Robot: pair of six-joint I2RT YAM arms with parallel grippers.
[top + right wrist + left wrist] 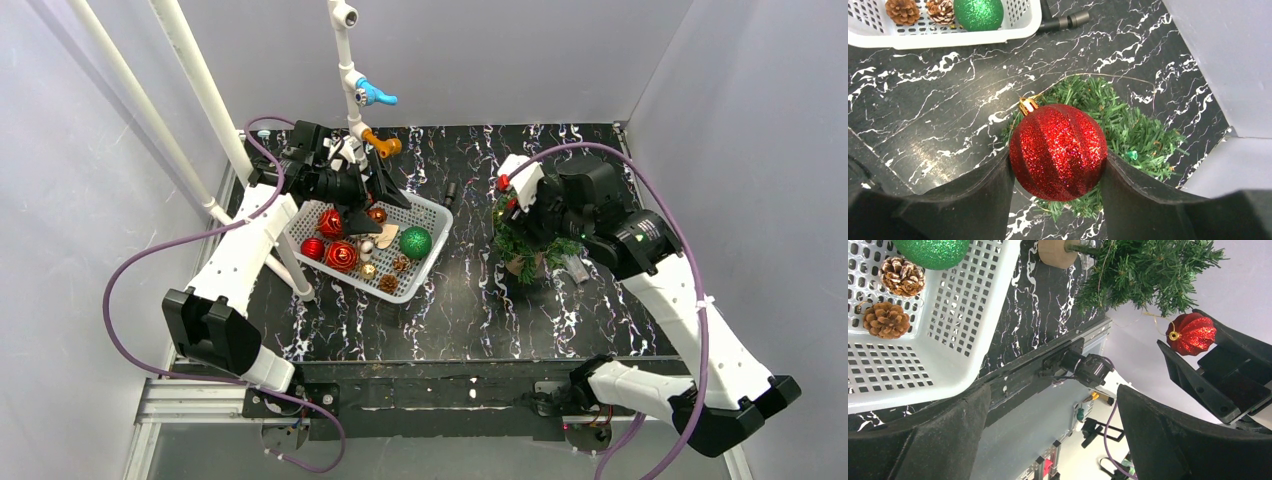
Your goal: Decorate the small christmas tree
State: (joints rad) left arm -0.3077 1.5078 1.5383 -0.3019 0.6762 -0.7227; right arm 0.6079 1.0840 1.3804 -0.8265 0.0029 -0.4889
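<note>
Top view: left arm (240,250) runs from its base at the near left edge forward and to the right, wrist over the far left corner of the basket (432,250). Left gripper (1053,400) fingers are spread wide with nothing between them. Its wrist view looks past the basket's side wall, two cones (902,276) and the green ball (415,242) inside, toward the tree.

Right arm (690,310) rises from the near right edge, elbow out to the right, forearm angled back left, wrist above the tree (1128,130). Right gripper (1058,162) points down. Its fingers (983,200) pinch the red ball (1058,147) at its two sides, gold cap up and to the left in the wrist view, with a thin hanging thread looping off it over the branches.

Tree stands on the table (460,300), right of the basket and apart from it, under the right gripper. The right wrist view sees it from above, branches spreading out around the ball, so the long axis appears vertical, tip toward the gripper. The left wrist view shows its brown base resting on the table. Exact tilt: cannot tell. Ball sits just over the upper branches; whether it touches them, cannot tell.
</note>
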